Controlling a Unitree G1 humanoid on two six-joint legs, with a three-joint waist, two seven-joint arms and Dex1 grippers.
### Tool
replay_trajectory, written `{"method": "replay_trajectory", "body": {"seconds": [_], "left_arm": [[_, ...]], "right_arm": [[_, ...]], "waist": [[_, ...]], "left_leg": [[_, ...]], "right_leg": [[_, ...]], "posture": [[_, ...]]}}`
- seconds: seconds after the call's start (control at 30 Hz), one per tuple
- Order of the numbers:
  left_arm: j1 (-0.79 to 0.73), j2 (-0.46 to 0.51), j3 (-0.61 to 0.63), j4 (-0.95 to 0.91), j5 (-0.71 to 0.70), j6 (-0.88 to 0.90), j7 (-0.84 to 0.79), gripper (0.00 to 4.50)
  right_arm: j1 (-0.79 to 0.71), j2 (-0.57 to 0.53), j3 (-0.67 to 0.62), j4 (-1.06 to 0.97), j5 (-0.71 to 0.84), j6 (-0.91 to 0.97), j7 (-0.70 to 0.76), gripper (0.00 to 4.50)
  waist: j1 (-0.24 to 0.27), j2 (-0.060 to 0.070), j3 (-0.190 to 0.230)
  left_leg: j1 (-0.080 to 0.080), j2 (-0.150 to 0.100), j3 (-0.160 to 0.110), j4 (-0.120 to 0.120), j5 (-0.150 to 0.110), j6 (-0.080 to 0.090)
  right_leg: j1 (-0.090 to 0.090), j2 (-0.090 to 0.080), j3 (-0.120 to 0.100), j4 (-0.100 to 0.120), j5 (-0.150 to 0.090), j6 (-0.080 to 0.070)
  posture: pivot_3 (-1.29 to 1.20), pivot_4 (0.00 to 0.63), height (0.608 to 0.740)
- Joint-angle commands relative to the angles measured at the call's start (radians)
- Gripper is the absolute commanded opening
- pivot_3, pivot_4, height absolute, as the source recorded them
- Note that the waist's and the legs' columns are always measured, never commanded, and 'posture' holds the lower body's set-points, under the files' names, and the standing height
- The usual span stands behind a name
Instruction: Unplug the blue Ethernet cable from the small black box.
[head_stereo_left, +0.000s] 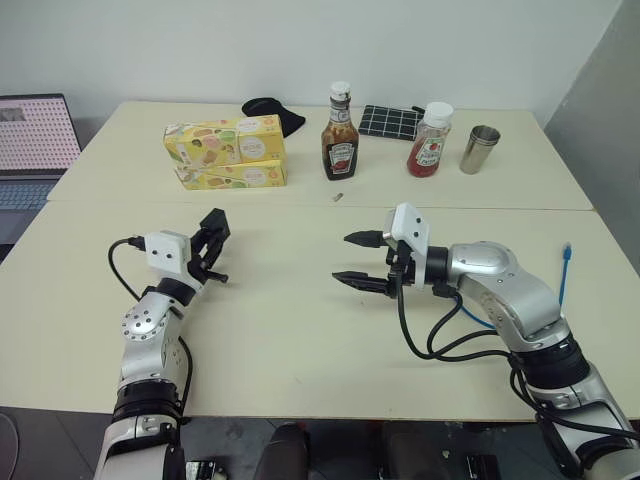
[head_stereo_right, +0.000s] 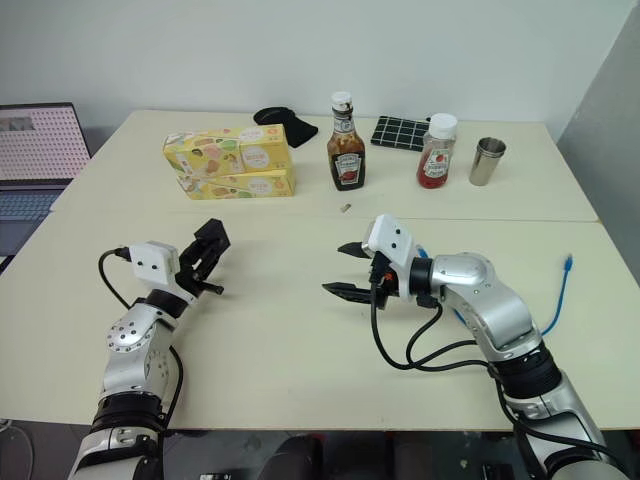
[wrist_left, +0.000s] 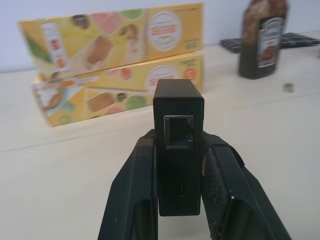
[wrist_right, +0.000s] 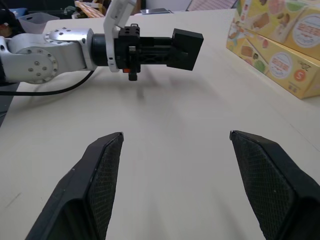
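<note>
Left gripper (head_stereo_left: 212, 250), left-centre of the head view, is clamped on the small black box (wrist_left: 178, 150), held off the table (head_stereo_left: 300, 330). In the left wrist view the box sits upright between the two fingers (wrist_left: 132, 200) and its port faces the camera, with no plug in it.

Right gripper (head_stereo_left: 362, 260), mid-frame, has its jaws spread wide with nothing between them. It points toward the left side of the frame, at the box, well apart from it. The right wrist view confirms this: bare table between the pads (wrist_right: 100, 170), and the left gripper with the box at the top of that frame.

Blue Ethernet cable (head_stereo_left: 565, 275) is at the right edge of the head view. One plug end pokes up near the table's right edge, and the cord runs down behind the right forearm. It is not connected to the box and not in either gripper.

My read is that the unplug step is done: port clear, cable free. What's left is tidy-up.

The next move likely calls for setting the box down on open table at lower left, then letting go. Keep the right arm's black cables clear of the blue cord so it doesn't drag off the edge.

Background clutter at the top of the frame, the yellow cartons (head_stereo_left: 226, 150) and sauce bottles (head_stereo_left: 340, 135), is not in the way.
</note>
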Motion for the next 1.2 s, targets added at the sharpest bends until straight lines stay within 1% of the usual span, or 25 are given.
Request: {"method": "replay_trajectory", "body": {"seconds": [0.03,0.07,0.1,0.17,0.2,0.27,0.3,0.33,0.37,0.43,0.53,0.63,0.73,0.87,0.93,1.07,1.1,1.2], "left_arm": [[-0.034,-0.015,0.021,0.059,-0.018,-0.049,0.000,1.12],[-0.032,-0.016,0.019,0.073,-0.019,-0.053,-0.004,1.48],[-0.028,-0.018,0.020,0.081,-0.025,-0.052,-0.013,1.62],[-0.018,-0.022,0.024,0.091,-0.035,-0.046,-0.020,2.14],[-0.008,-0.024,0.023,0.089,-0.039,-0.044,-0.030,2.23],[0.011,-0.026,0.023,0.079,-0.047,-0.038,-0.041,2.72],[0.026,-0.028,0.024,0.066,-0.052,-0.033,-0.045,2.76],[0.039,-0.031,0.028,0.054,-0.058,-0.026,-0.042,3.13],[0.048,-0.033,0.030,0.044,-0.062,-0.020,-0.040,3.38],[0.086,-0.035,0.032,-0.002,-0.069,0.002,-0.030,3.81],[0.192,-0.029,0.022,-0.132,-0.049,0.058,0.011,4.48],[0.290,-0.018,0.017,-0.282,-0.035,0.113,0.040,4.48],[0.405,-0.002,0.016,-0.480,-0.041,0.222,0.063,4.48],[0.521,0.059,0.026,-0.711,-0.069,0.436,0.067,4.48],[0.559,0.118,0.050,-0.805,-0.088,0.525,0.044,4.48],[0.577,0.213,0.104,-0.893,-0.159,0.636,-0.021,4.48],[0.574,0.230,0.117,-0.900,-0.175,0.656,-0.035,4.48],[0.520,0.328,0.159,-0.885,-0.226,0.727,-0.107,4.48]], "right_arm": [[-0.016,0.002,-0.009,-0.006,-0.003,-0.016,0.014,3.61],[-0.016,0.001,-0.009,-0.005,-0.004,-0.015,0.016,3.61],[-0.016,0.000,-0.008,-0.003,-0.005,-0.015,0.018,3.61],[-0.013,-0.004,-0.009,0.000,-0.008,-0.016,0.021,3.61],[-0.012,-0.006,-0.011,0.002,-0.010,-0.017,0.021,3.61],[-0.010,-0.008,-0.015,0.003,-0.011,-0.016,0.022,3.61],[-0.007,-0.009,-0.017,0.000,-0.011,-0.014,0.022,3.61],[-0.005,-0.011,-0.019,-0.001,-0.010,-0.013,0.022,3.61],[-0.004,-0.012,-0.020,-0.003,-0.010,-0.012,0.022,3.61],[0.000,-0.013,-0.021,-0.010,-0.008,-0.007,0.018,3.61],[0.009,-0.011,-0.026,-0.023,-0.002,0.006,0.010,3.61],[0.025,-0.009,-0.032,-0.027,-0.001,0.012,0.000,3.61],[0.073,-0.011,-0.057,-0.032,0.005,0.018,-0.026,3.61],[0.136,-0.038,-0.118,-0.045,0.016,0.029,-0.052,3.61],[0.160,-0.072,-0.170,-0.056,0.036,0.048,-0.051,3.61],[0.191,-0.148,-0.247,-0.071,0.076,0.081,-0.017,3.61],[0.200,-0.165,-0.260,-0.075,0.087,0.087,-0.008,3.61],[0.220,-0.249,-0.313,-0.054,0.095,0.095,0.032,3.61]], "waist": [[0.000,0.000,0.000],[-0.001,0.000,0.000],[-0.003,0.000,0.000],[-0.008,0.000,0.000],[-0.009,0.000,0.000],[-0.010,0.000,0.000],[-0.012,0.000,0.000],[-0.013,0.000,0.000],[-0.014,0.000,0.000],[-0.015,0.000,0.000],[-0.018,0.000,0.000],[-0.023,0.000,-0.001],[-0.022,0.000,-0.001],[-0.016,0.000,0.000],[-0.011,0.000,0.000],[-0.007,0.000,0.000],[-0.007,0.000,0.000],[-0.008,0.001,0.000]], "left_leg": [[0.000,0.000,0.000,0.000,0.000,0.000],[0.000,0.000,0.000,0.000,0.000,0.000],[0.000,0.000,0.000,0.000,0.000,0.000],[0.000,0.000,0.000,0.000,0.000,0.000],[0.000,0.000,0.000,0.000,0.000,0.000],[0.001,0.000,0.000,0.000,0.000,0.000],[0.001,0.000,0.000,0.000,0.000,0.000],[0.001,0.000,0.000,0.000,0.000,0.000],[0.002,0.000,0.000,-0.001,0.000,0.000],[0.002,0.001,0.001,-0.001,0.000,0.000],[0.002,0.001,0.000,-0.001,0.000,0.000],[0.003,0.003,-0.001,-0.002,0.000,0.000],[0.003,0.003,-0.002,-0.002,0.000,0.000],[0.003,0.003,-0.002,-0.001,0.000,0.000],[0.003,0.002,-0.001,-0.001,0.000,0.000],[0.003,0.002,-0.001,-0.001,0.000,0.000],[0.003,0.002,-0.001,-0.001,0.000,0.000],[0.004,0.002,0.001,-0.002,0.000,0.000]], "right_leg": [[0.000,0.000,0.000,0.000,0.000,0.000],[0.000,0.000,0.000,0.000,0.000,0.000],[0.000,0.000,0.000,0.000,0.000,0.000],[0.000,0.001,0.000,0.000,0.000,0.000],[0.000,0.001,0.000,0.001,0.000,0.000],[0.000,0.001,0.000,0.001,0.000,0.000],[0.000,0.001,0.000,0.001,0.000,0.000],[0.000,0.001,0.000,0.001,0.000,0.000],[0.000,0.001,0.001,0.001,0.000,0.000],[0.000,0.001,0.001,0.001,0.000,0.000],[0.000,0.001,0.002,0.001,0.000,0.000],[0.000,0.000,0.004,0.001,0.000,0.000],[0.000,0.000,0.003,0.001,0.000,0.000],[0.000,0.000,0.003,0.001,0.000,0.000],[0.000,0.001,0.003,0.002,0.000,0.000],[0.001,0.002,0.002,0.002,0.000,0.000],[0.002,0.002,0.002,0.002,0.000,0.000],[0.002,0.002,0.002,0.001,0.000,0.000]], "posture": [[0.00,0.150,0.740],[0.00,0.150,0.740],[0.00,0.150,0.740],[0.00,0.150,0.740],[0.00,0.150,0.740],[0.00,0.150,0.740],[0.00,0.150,0.740],[0.00,0.150,0.740],[0.00,0.150,0.740],[0.00,0.150,0.740],[0.00,0.150,0.740],[0.00,0.150,0.740],[0.00,0.150,0.740],[0.00,0.150,0.740],[0.00,0.150,0.740],[0.00,0.150,0.740],[0.00,0.150,0.740],[0.00,0.150,0.740]]}}
